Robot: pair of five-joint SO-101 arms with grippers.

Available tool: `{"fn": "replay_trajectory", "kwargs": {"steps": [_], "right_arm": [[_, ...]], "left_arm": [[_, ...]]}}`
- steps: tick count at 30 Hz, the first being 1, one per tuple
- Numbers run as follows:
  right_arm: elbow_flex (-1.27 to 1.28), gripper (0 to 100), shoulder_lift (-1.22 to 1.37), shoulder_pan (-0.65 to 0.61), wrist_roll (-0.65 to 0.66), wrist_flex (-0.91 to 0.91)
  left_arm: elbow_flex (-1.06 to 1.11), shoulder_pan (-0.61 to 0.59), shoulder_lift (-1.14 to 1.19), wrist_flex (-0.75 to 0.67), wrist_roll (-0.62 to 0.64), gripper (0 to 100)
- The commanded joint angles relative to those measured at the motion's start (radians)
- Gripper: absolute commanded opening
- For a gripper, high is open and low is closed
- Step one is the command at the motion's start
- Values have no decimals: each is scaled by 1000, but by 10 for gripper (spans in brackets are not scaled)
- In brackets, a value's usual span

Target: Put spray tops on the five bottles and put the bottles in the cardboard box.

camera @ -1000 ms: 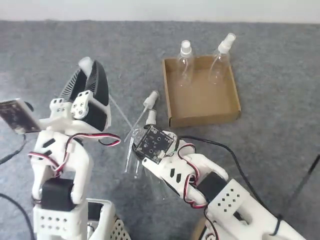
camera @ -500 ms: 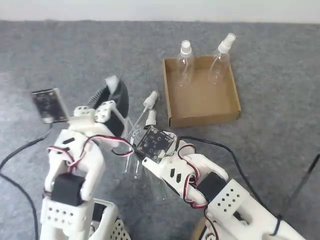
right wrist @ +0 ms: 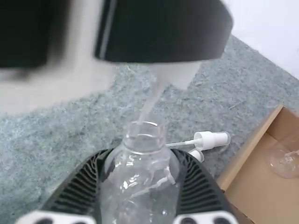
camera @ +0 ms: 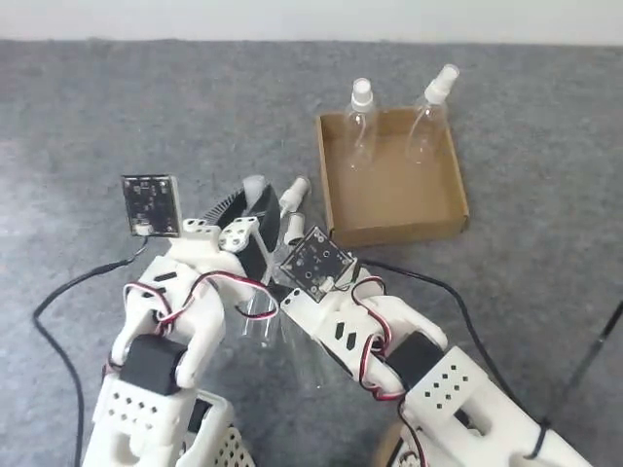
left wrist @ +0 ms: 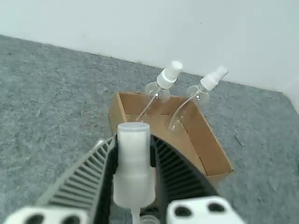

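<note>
Left tool (left wrist: 134,141) clamped on spray top (left wrist: 134,175), poised over bottle (right wrist: 139,186) neck so dip tube feeds in. Right tool (right wrist: 141,156) clamped on bottle, steadying it for capping.

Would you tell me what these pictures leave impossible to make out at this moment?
High view: the arms cover the loose bottles, so their count is unclear.
Left wrist view: the spray top hides the held bottle.
Right wrist view: the spray top is blurred; its tube's depth in the held bottle is unclear.

Grey carpet (camera: 545,126) (rough-textured) runs back to a white wall (camera: 292,17).
</note>
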Motion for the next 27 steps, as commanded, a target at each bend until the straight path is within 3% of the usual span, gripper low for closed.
{"fn": "replay_trajectory", "kwargs": {"steps": [1,15,20,27], "right_arm": [[-14,6,-44,16,-11,-16],[31,6,-35,77,-21,-133],[26,6,-38,79,-129,-133],[20,6,-33,82,-137,-131]], "left_arm": [[-4,9,5,20,-15,9],[-4,17,5,29,-92,9],[-4,60,11,29,-103,9],[16,74,5,23,-137,9]]}}
